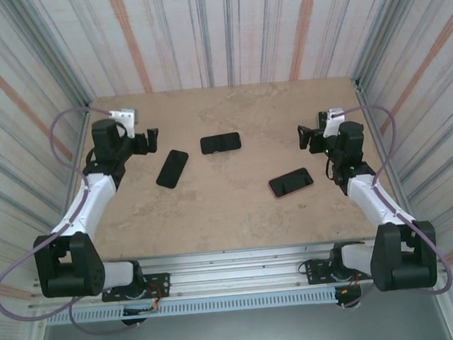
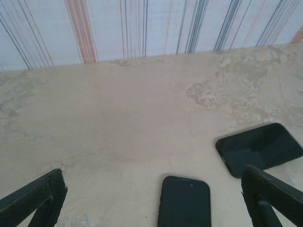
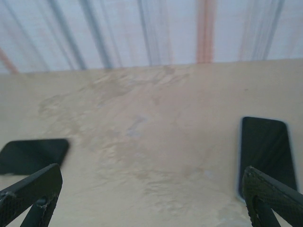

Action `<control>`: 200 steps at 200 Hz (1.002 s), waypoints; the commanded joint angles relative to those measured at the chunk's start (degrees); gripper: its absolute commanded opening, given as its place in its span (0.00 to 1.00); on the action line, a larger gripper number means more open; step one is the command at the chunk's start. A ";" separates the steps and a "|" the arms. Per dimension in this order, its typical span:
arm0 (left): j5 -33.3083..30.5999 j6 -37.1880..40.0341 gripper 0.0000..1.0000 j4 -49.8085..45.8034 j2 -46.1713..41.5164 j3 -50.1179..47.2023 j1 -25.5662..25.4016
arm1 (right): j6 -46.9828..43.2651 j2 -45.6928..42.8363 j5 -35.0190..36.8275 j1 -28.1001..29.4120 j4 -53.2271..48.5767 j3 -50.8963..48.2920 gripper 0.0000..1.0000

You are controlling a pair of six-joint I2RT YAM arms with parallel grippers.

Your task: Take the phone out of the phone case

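Two empty claws, left gripper (image 1: 152,140) and right gripper (image 1: 307,138), hang spread wide; the phone (image 1: 291,182) in its pink-rimmed phone case (image 1: 272,188) lies flat right of the middle of the table (image 1: 229,212), so best pin one case rim before you peel.

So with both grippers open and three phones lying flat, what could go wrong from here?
1. Wrong target: only the pink-rimmed phone clearly shows a case; the tilted black phone and the middle black phone are ambiguous.
2. All lie flat on the table, so the left gripper or right gripper may push one along rather than get under its edge.
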 commanded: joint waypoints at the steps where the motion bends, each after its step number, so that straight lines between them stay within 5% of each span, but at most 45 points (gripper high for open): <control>1: -1.71 -1.95 0.99 -21.49 5.00 8.51 -0.56 | 1.50 -1.22 -4.52 2.52 -11.64 3.59 0.99; 50: 3.22 3.65 0.99 -36.41 14.65 19.91 -3.48 | 2.61 0.76 -9.53 10.30 -22.10 9.77 0.99; 86: 6.84 8.85 0.99 -35.87 16.69 17.97 -5.15 | 5.87 2.72 -8.63 18.18 -21.91 10.98 0.99; 200: -6.91 7.04 0.99 -35.41 30.89 21.61 -9.36 | 12.24 11.94 2.42 36.77 -14.08 12.52 0.99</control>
